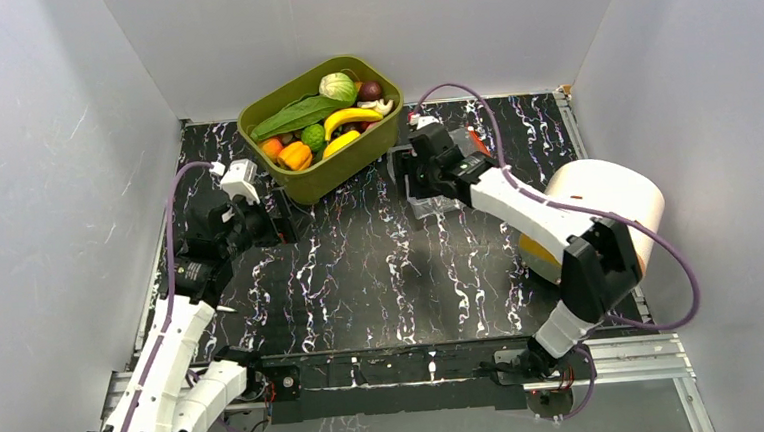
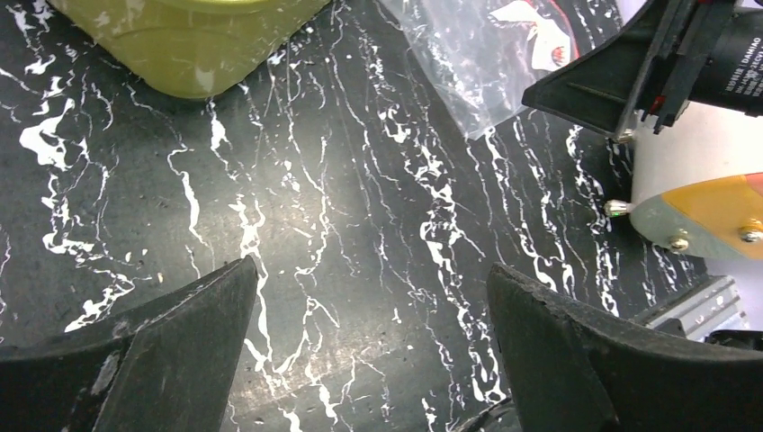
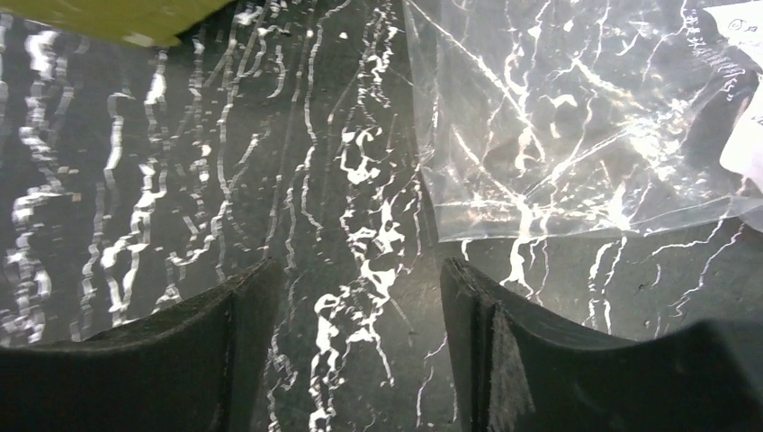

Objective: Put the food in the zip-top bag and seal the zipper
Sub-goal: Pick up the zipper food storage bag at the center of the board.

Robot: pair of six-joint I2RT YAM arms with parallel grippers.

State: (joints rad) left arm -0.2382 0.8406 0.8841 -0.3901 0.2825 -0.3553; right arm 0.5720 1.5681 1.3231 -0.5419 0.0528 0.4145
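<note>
Desk (image 1: 382,276): black with white marble veins. It carries the tub, the bag and a white cylinder.

Tub (image 1: 328,179): olive-green and rectangular, at the far middle of the desk, turned at an angle.

Food (image 1: 324,119): all of it lies in the tub. There is a long green leaf (image 1: 297,114), a yellow banana (image 1: 352,118), a pale cabbage (image 1: 337,86) and a purple ball (image 1: 370,90), with orange, green and yellow pieces toward the near-left corner.

Bag (image 3: 576,117): clear, crinkled plastic lying flat on the desk, just right of the tub. The desk's veins show through it. I cannot tell whether its mouth is open or closed.

Right end effector (image 3: 360,279): fingers spread with only bare desk between them. It is held well above the desk, and the bag's near edge lies just beyond the right fingertip, apart from it. The tub's corner shows at the upper left of the right wrist view.

Left end effector (image 2: 369,279): fingers spread wide and gripping nothing, over bare desk near the tub's near-left side. The bag lies well ahead of it.

White cylinder (image 1: 608,202): on its side at the desk's right edge, behind the right arm.
</note>
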